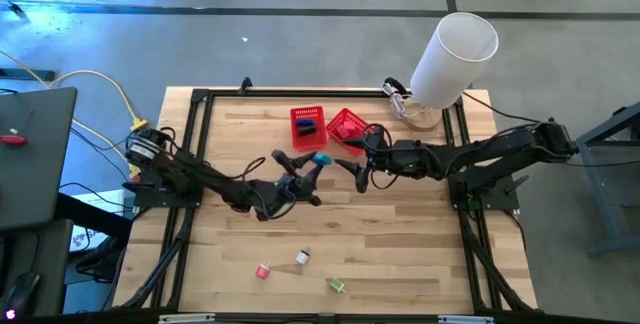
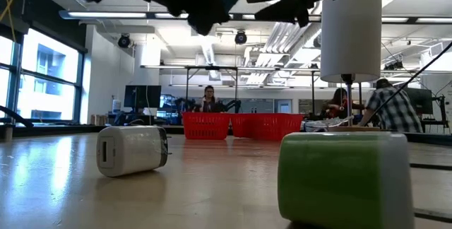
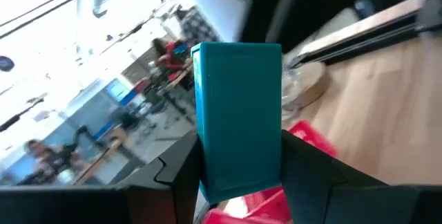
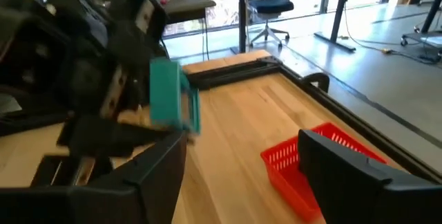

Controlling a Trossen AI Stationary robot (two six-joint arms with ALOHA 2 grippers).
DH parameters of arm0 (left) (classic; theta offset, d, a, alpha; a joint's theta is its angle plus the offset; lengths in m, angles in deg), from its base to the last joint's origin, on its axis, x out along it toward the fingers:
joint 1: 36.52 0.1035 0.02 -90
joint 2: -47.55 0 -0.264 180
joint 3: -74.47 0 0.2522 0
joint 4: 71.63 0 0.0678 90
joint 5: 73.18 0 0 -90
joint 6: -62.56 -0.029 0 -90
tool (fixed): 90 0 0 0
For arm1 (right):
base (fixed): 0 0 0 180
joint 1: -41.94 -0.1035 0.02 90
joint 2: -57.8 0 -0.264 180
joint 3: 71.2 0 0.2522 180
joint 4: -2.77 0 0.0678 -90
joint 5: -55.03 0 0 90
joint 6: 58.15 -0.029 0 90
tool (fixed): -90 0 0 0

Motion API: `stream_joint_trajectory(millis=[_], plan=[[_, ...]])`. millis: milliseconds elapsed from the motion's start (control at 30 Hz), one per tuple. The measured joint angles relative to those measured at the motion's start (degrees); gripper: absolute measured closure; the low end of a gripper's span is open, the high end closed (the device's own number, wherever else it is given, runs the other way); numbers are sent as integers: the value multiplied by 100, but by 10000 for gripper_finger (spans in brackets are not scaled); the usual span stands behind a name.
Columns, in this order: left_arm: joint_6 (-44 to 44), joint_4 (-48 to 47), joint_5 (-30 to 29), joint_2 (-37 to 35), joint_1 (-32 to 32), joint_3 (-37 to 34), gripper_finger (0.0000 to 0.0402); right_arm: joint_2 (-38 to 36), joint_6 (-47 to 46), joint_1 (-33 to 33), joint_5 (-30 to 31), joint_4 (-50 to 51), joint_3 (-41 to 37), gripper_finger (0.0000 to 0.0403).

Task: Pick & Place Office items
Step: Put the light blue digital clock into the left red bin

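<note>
High view: left gripper (image 1: 318,160) at table centre, clamped on teal item (image 1: 320,157); right gripper (image 1: 352,172) just beside at 3 o'clock, fingers parted, holding nothing. Pink item (image 1: 263,272), whitish item (image 1: 302,257), green item (image 1: 337,286) at 6 o'clock.

Low view: whitish item (image 2: 132,150), green item (image 2: 344,179) nearest.

Left wrist view: teal item (image 3: 238,117) pinched upright.

Right wrist view: spread fingers (image 4: 359,172), red basket (image 4: 304,162) beyond.
</note>
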Motion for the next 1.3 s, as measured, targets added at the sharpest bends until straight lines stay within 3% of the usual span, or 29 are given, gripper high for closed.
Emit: stream_joint_trajectory(millis=[167, 300, 533, 700, 833, 900, 1033, 1300], plan=[[277, -799, -136, -516, -48, 2, 248, -12, -71, 0, -5, 197, 0, 139], [886, -2037, 451, -1083, 14, 2, 248, -22, -75, 0, -8, 289, 0, 139], [3040, -4460, 3041, -2156, 827, 2, 248, -22, -208, 0, -11, 480, 0, 139], [4248, -5162, 5219, -2525, 1894, 2, 248, -22, -228, 0, -12, 533, 0, 139], [4742, -5308, 6534, -2482, 2717, 20, 248, -22, -228, 0, -13, 543, 0, 139], [4750, -5592, 6583, -2405, 3006, 123, 248, -22, -228, 0, -13, 532, 0, 139], [4579, -6216, 6130, -2133, 3358, 409, 248, -22, -226, 0, -13, 536, 0, 139], [4275, -7542, 6039, -1254, 3813, 1335, 248, -22, -218, 4, -13, 537, 0, 139]])
